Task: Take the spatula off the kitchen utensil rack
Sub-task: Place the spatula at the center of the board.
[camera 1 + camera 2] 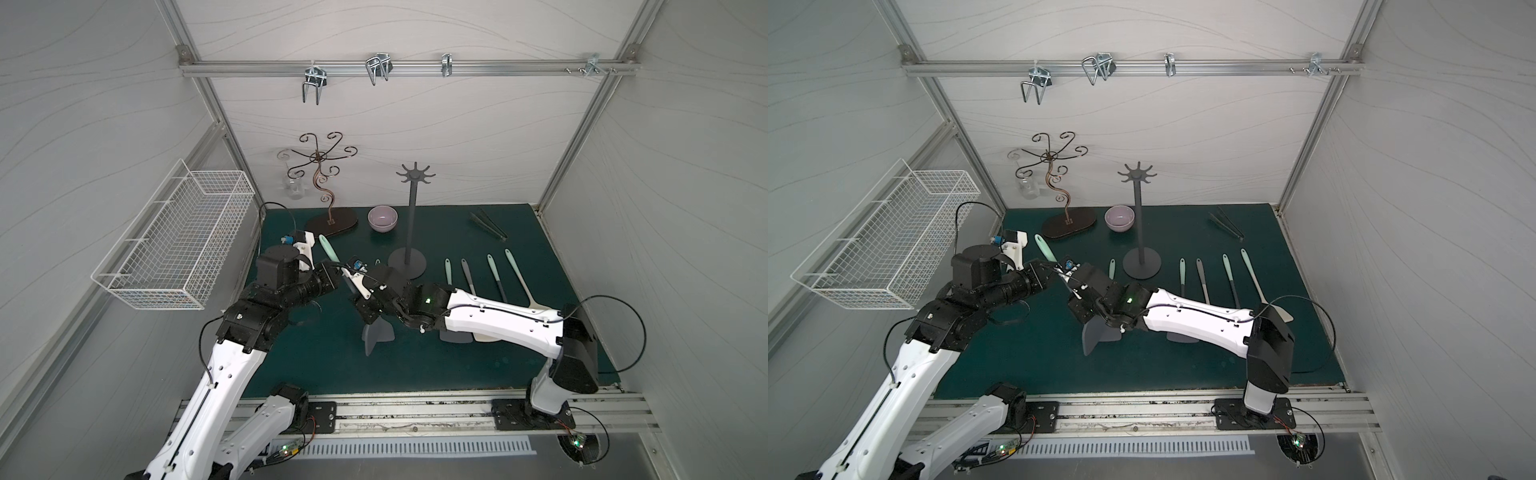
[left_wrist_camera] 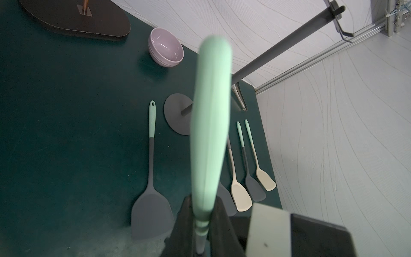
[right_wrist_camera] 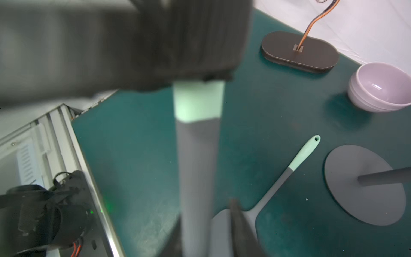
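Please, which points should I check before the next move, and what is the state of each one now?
1. The mint-and-grey silicone spatula is off the dark grey utensil rack: ok, its hooks are bare.
2. The left gripper is shut on the mint handle: ok.
3. The right gripper is shut on the grey shaft: ok.
4. The held blade is apart from the second grey spatula lying on the green mat: cannot tell.

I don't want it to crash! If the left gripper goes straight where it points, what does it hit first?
Probably the round base of the kitchen utensil rack, seen behind the spatula it holds. Depth is unclear: it may reach the mat first.
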